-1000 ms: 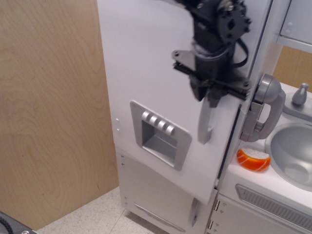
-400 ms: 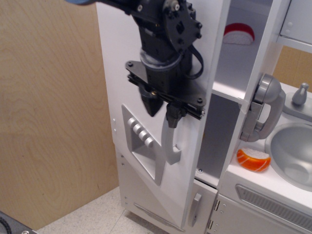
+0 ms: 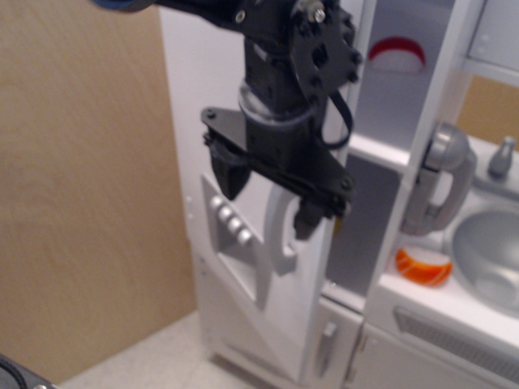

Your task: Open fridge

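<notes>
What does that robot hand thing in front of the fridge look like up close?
The end effector is matte black: a chunky block body with silver screw heads, a flat black crossbar below it, and two stubby tapered black fingers. A thin black cable loops along its side. A bit of blue shows at the arm's top.

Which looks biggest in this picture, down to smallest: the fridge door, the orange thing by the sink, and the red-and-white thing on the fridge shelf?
1. fridge door, by far.
2 and 3. The orange thing and the red-and-white thing look alike in size; the picture is blurred and the shelf item sits farther back, so no ranking.
</notes>
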Controlling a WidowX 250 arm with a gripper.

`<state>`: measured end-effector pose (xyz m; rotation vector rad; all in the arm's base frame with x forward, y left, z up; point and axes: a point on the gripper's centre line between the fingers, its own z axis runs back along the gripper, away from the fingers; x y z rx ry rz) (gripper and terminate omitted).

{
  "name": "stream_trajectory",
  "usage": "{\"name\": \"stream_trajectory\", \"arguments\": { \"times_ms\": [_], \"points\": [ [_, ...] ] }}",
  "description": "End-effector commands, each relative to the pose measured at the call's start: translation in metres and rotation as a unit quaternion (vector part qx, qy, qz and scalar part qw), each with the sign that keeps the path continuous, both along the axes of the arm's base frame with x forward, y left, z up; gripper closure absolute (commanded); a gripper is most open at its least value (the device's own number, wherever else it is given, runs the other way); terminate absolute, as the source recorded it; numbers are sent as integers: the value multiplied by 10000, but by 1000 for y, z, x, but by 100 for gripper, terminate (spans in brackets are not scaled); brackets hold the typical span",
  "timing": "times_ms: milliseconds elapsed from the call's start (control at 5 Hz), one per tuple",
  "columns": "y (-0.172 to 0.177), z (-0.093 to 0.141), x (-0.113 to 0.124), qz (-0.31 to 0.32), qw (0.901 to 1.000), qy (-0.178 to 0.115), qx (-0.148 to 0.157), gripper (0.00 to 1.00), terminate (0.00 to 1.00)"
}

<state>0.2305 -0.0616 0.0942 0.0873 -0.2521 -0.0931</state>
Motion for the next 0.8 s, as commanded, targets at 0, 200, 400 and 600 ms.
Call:
{"name": "stream_trajectory", "arguments": {
  "times_ms": [0, 200, 400, 600],
  "points": [
    [-40, 3, -14, -901, 9959, 120, 4, 0, 0],
    [-64, 4, 6, -1239, 9917, 281, -193, 0, 0],
    [-85, 7, 24, -1421, 9889, 336, -269, 0, 0],
    [-91, 9, 38, -1374, 9898, 234, -294, 0, 0]
  ]
}}
